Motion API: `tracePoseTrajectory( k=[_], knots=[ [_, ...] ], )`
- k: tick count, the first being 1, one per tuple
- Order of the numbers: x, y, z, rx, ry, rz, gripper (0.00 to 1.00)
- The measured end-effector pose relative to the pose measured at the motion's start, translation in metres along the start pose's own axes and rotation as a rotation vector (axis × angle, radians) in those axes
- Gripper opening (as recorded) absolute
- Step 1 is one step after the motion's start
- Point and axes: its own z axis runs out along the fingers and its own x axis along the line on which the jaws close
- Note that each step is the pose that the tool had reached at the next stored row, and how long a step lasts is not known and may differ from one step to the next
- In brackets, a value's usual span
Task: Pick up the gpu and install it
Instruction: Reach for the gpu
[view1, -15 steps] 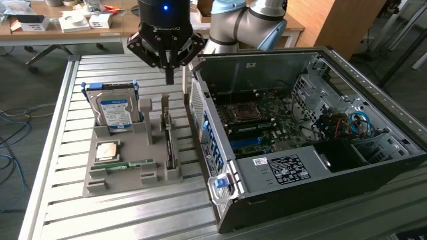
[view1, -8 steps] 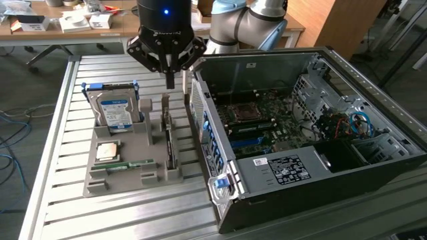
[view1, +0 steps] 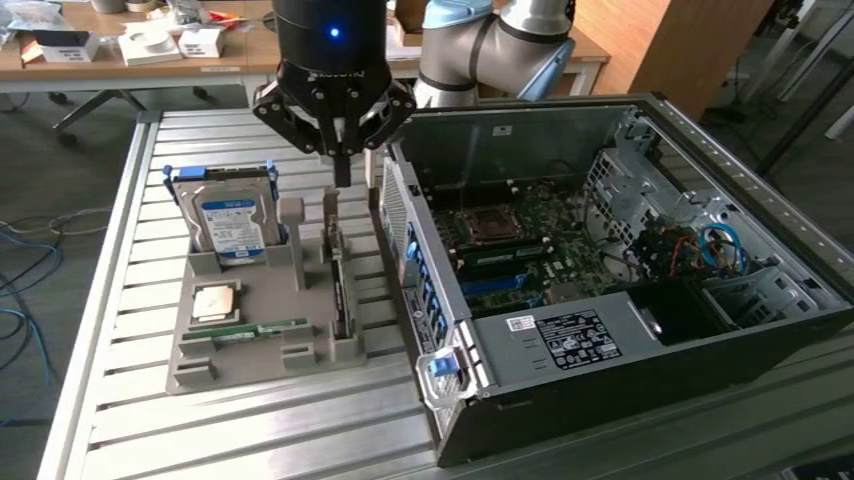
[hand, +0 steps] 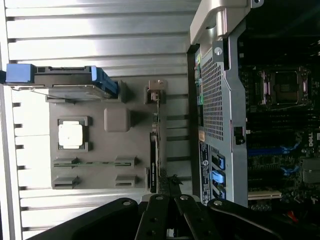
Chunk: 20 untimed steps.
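One claw, fingers together, above one gpu standing edge-on in one gray holder. Also one hard drive, one processor, one memory stick and one open case.

Robotics lab or workshop. Black robot gripper; ribbed aluminium workbench beneath its jaws; open black desktop computer case beside them; cluttered wooden desks beyond.

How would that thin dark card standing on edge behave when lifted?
The gpu looks like a thin rigid plate, so it is probably stiff and light. Standing edge-on in the gray holder, it might tip if nudged sideways.
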Motion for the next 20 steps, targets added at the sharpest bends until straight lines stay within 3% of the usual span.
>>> tracePoseTrajectory(
  k=[5,20],
  knots=[
    [0.0001,-0.0053,-0.0002,0.0000,0.0000,0.000,0.11],
    [0.0070,-0.0061,0.0018,0.0000,0.0000,0.000,0.11]
  ],
)
